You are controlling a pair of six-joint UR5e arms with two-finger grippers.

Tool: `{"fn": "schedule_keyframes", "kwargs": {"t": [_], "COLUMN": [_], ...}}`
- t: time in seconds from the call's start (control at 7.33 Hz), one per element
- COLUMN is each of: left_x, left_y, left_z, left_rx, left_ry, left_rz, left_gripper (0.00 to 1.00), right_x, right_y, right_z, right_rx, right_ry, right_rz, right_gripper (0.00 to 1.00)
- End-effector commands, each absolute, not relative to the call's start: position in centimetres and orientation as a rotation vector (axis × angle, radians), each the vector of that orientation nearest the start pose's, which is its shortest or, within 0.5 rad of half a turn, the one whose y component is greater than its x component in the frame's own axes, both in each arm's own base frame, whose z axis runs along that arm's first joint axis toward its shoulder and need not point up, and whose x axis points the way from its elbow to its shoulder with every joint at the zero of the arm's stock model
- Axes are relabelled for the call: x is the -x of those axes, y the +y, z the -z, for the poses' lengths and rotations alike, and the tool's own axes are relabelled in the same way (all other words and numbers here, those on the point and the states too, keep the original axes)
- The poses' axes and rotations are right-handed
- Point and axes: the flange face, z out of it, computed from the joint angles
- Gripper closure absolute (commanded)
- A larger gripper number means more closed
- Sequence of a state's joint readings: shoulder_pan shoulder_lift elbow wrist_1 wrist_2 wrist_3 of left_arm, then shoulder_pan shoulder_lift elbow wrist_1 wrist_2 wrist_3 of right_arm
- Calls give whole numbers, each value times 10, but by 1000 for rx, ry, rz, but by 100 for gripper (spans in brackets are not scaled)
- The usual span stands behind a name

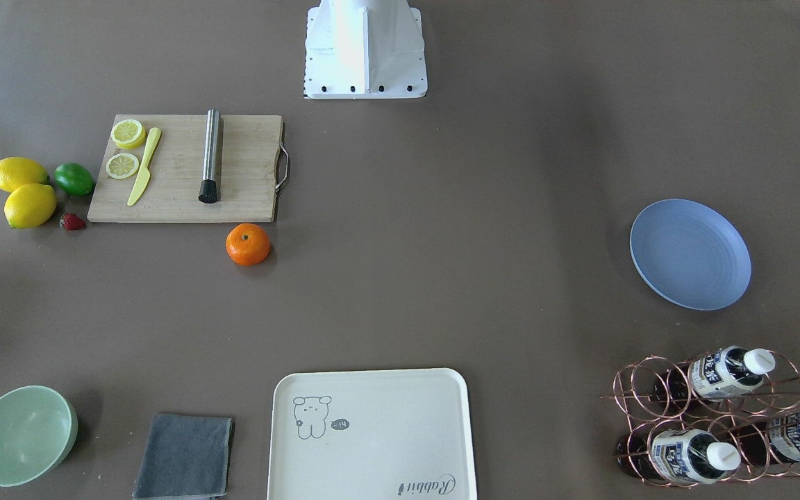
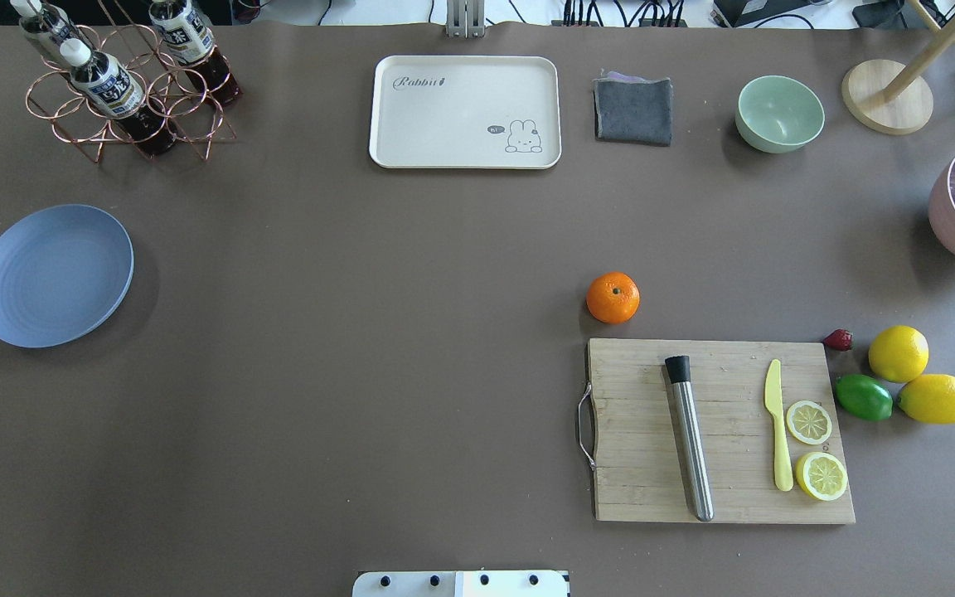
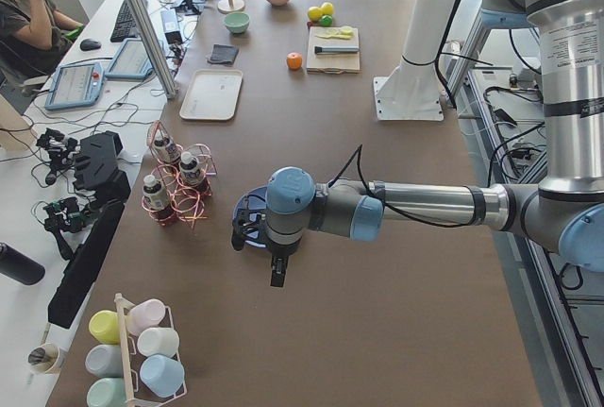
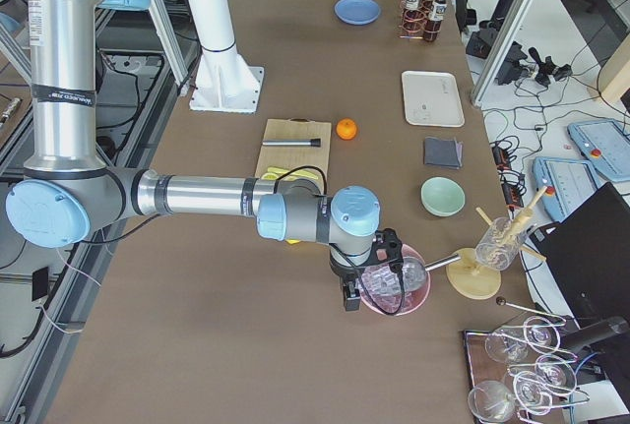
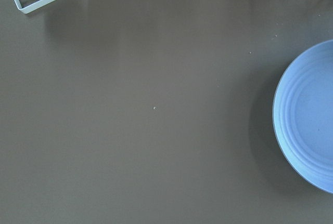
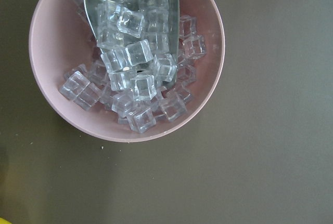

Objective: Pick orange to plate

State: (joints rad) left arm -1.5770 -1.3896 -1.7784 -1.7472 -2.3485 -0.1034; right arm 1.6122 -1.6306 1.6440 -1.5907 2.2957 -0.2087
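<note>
The orange (image 2: pixel 613 298) rests on the brown table just beyond the far edge of the wooden cutting board (image 2: pixel 718 431); the front view shows the orange (image 1: pixel 248 244) too. Far across the table, the blue plate (image 2: pixel 53 275) lies bare on the robot's left side. My left gripper (image 3: pixel 276 273) hangs above the table beside the plate (image 5: pixel 307 120), partly hiding it in the left side view. My right gripper (image 4: pixel 346 298) hovers over a pink bowl of ice cubes (image 6: pixel 125 57), far from the orange (image 4: pixel 346 129). Both grippers show only in side views, so I cannot tell their state.
The board carries a steel muddler (image 2: pixel 689 435), a yellow knife (image 2: pixel 778 435) and lemon slices (image 2: pixel 809 421). Lemons (image 2: pixel 898 353), a lime (image 2: pixel 863 397) and a strawberry (image 2: pixel 838 339) lie beside it. A cream tray (image 2: pixel 465 112), grey cloth (image 2: pixel 632 109), mint bowl (image 2: pixel 779 114) and bottle rack (image 2: pixel 125 83) line the far edge.
</note>
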Motion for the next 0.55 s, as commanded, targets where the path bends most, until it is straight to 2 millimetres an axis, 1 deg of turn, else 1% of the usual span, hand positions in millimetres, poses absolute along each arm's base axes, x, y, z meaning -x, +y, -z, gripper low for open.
{"fn": "schedule_keyframes", "kwargs": {"t": [0.0,0.41], "left_x": [66,62], "left_y": [-416,-414], "left_z": [-626,-629], "left_rx": [-186,-174], "left_ry": [784,785], "left_rz": [15,14], "left_gripper": [2,2], "right_x": [-86,-86], "right_y": [-463,-463], "right_z": [-656,-656], "right_rx": [-85,-85], "right_ry": [-721,-721], "right_rz": [158,158], "right_gripper": [0,0]}}
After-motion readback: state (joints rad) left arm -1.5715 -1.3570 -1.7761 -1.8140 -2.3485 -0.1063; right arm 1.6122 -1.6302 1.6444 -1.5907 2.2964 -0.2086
